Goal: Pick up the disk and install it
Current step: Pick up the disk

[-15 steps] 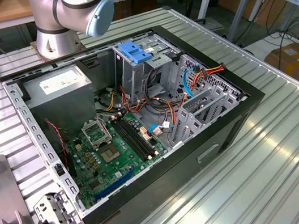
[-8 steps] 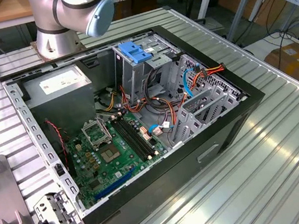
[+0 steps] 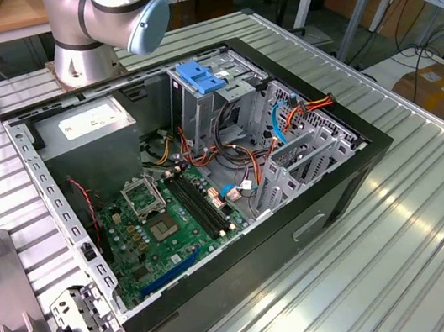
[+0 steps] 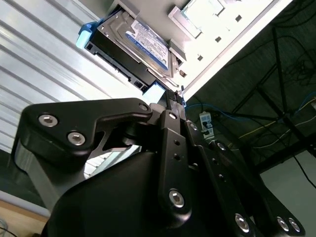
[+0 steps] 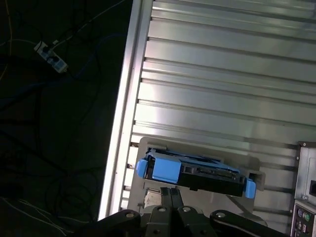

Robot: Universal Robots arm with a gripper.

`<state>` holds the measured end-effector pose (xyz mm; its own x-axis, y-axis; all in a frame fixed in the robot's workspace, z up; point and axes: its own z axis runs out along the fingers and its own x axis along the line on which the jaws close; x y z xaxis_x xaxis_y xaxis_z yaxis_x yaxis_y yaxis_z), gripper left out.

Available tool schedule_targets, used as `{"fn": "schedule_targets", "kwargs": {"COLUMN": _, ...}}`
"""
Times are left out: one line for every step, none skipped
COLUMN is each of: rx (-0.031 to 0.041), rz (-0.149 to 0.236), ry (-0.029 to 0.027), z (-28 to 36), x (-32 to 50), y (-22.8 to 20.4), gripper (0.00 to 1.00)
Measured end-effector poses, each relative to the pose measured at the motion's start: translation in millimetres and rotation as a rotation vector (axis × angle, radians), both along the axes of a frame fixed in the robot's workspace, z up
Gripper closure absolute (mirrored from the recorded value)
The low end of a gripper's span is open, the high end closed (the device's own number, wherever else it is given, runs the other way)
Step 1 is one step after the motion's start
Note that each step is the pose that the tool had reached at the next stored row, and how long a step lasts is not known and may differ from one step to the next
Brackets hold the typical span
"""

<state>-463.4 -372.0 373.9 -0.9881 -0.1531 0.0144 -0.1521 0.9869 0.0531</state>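
Note:
The disk [image 4: 148, 42] is a flat silver-grey drive with a white and blue label and blue side rails. It lies in a light grey holder [image 5: 197, 148] on the ribbed metal table, close to the table's edge. In the first wrist view the disk [image 5: 197, 173] is seen edge-on. My gripper [image 5: 170, 192] is right in front of the disk's near blue end, its black fingers drawn together and nothing between them. In the second wrist view the gripper [image 4: 172, 95] reaches up to the blue rail; I cannot tell whether it touches.
The open computer case [image 3: 243, 239] lies on the table in the exterior view, with the motherboard [image 3: 171, 217], grey power-supply box [image 3: 87, 124] and a drive cage topped by a blue latch [image 3: 203, 75]. The arm's base [image 3: 84, 53] stands behind it. Grey fixtures [image 3: 8, 312] sit at the exterior view's left.

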Motion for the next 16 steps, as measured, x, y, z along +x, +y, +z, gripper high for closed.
{"fn": "schedule_targets", "kwargs": {"rx": 0.0, "rz": 0.006, "ry": -0.0001, "z": 0.0, "x": 0.0, "y": 0.0, "gripper": 0.89}}
{"fn": "schedule_targets", "kwargs": {"rx": 0.0, "rz": 0.011, "ry": 0.0, "z": 0.0, "x": 0.0, "y": 0.0, "gripper": 0.89}}
{"fn": "schedule_targets", "kwargs": {"rx": 0.0, "rz": 0.016, "ry": 0.0, "z": 0.0, "x": 0.0, "y": 0.0, "gripper": 0.89}}
{"fn": "schedule_targets", "kwargs": {"rx": 0.0, "rz": 0.02, "ry": 0.0, "z": 0.0, "x": 0.0, "y": 0.0, "gripper": 0.89}}
{"fn": "schedule_targets", "kwargs": {"rx": 0.0, "rz": 0.025, "ry": 0.0, "z": 0.0, "x": 0.0, "y": 0.0, "gripper": 0.89}}
{"fn": "schedule_targets", "kwargs": {"rx": 0.0, "rz": 0.032, "ry": 0.0, "z": 0.0, "x": 0.0, "y": 0.0, "gripper": 0.89}}
{"fn": "schedule_targets", "kwargs": {"rx": 0.0, "rz": 0.039, "ry": 0.0, "z": 0.0, "x": 0.0, "y": 0.0, "gripper": 0.89}}
{"fn": "schedule_targets", "kwargs": {"rx": 0.0, "rz": 0.043, "ry": 0.0, "z": 0.0, "x": 0.0, "y": 0.0, "gripper": 0.89}}
{"fn": "schedule_targets", "kwargs": {"rx": 0.0001, "rz": 0.047, "ry": 0.0, "z": 0.0, "x": 0.0, "y": 0.0, "gripper": 0.89}}
{"fn": "schedule_targets", "kwargs": {"rx": 0.0, "rz": 0.051, "ry": 0.0, "z": 0.0, "x": 0.0, "y": 0.0, "gripper": 0.89}}
{"fn": "schedule_targets", "kwargs": {"rx": 0.0, "rz": 0.056, "ry": 0.0, "z": 0.0, "x": 0.0, "y": 0.0, "gripper": 0.89}}
{"fn": "schedule_targets", "kwargs": {"rx": 0.0, "rz": 0.062, "ry": 0.0, "z": 0.0, "x": 0.0, "y": 0.0, "gripper": 0.89}}
{"fn": "schedule_targets", "kwargs": {"rx": 0.0, "rz": 0.071, "ry": 0.0, "z": 0.0, "x": 0.0, "y": 0.0, "gripper": 0.89}}
{"fn": "schedule_targets", "kwargs": {"rx": 0.0, "rz": 0.076, "ry": 0.0, "z": 0.0, "x": 0.0, "y": 0.0, "gripper": 0.89}}
{"fn": "schedule_targets", "kwargs": {"rx": 0.0, "rz": 0.081, "ry": 0.0, "z": 0.0, "x": 0.0, "y": 0.0, "gripper": 0.89}}
{"fn": "schedule_targets", "kwargs": {"rx": 0.0, "rz": 0.088, "ry": 0.0001, "z": 0.0, "x": 0.0, "y": 0.0, "gripper": 0.89}}
